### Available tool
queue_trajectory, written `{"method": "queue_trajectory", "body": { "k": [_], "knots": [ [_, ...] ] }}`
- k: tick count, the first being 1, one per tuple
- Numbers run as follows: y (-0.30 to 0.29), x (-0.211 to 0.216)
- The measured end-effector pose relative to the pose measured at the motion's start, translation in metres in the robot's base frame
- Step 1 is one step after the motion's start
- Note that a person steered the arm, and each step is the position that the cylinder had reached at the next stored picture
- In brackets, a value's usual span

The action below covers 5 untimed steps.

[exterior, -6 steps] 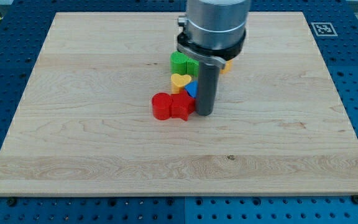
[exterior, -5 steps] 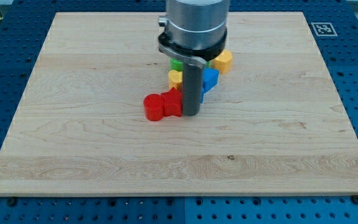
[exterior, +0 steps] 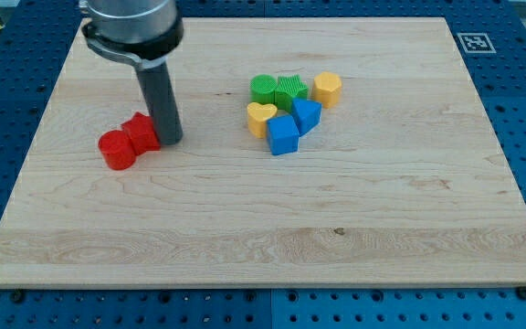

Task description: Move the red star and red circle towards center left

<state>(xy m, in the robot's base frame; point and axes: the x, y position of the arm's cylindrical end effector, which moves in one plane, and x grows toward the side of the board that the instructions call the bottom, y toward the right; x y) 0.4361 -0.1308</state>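
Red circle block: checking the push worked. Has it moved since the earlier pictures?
Yes. The red circle block has slid toward the view's left, away from the unmoved yellow heart block, with my tip behind the red star block.

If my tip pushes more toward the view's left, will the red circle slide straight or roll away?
Probably slide: the red circle rests on a flat face. It may drift off line, since my tip presses the red star, not the circle directly. It looks rigid and light.

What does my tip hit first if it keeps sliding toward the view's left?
Your tip meets the red star first; it appears already against its right side. The red circle sits next beyond, touching the star.
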Motion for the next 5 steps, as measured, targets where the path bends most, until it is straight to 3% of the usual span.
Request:
{"method": "queue_trajectory", "body": {
  "k": [3,5],
  "knots": [
    [-0.029,-0.001],
    [-0.036,-0.026]
  ]
}}
